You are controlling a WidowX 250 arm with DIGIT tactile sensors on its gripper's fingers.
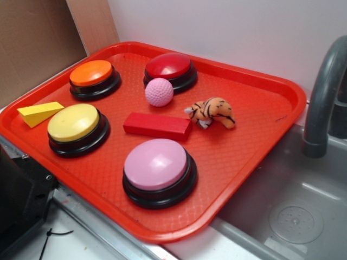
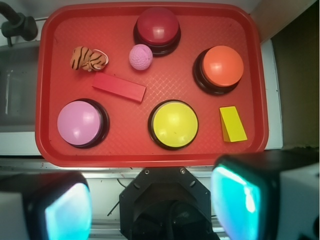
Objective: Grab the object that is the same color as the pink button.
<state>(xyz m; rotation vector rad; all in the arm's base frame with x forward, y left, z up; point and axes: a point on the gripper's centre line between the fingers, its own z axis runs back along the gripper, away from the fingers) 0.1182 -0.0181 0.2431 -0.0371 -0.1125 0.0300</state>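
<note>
Hand [image 2: 150,200] blurred and cut off at bottom of wrist view, fingers spread wide, holding nothing; pink ball [image 1: 159,92] sits upper-center on red tray [image 1: 255,157], touching dark red button [image 1: 170,71], apart from pink button [image 1: 159,171].

I'm looking down on a red tray [image 2: 50,75] with a waffled floor, sitting on a counter beside a steel sink [image 1: 303,211] and a grey tap [image 1: 324,92]. On the tray I count three other dome buttons on black bases: a dark red one [image 2: 157,26] at the far edge, an orange one [image 2: 222,66], and a yellow one [image 2: 174,124]. A red block [image 2: 119,87] lies flat near the middle. A yellow wedge [image 2: 232,124] rests just beside the yellow button. A small plush tiger [image 2: 88,59] lies on the sink side.
</note>
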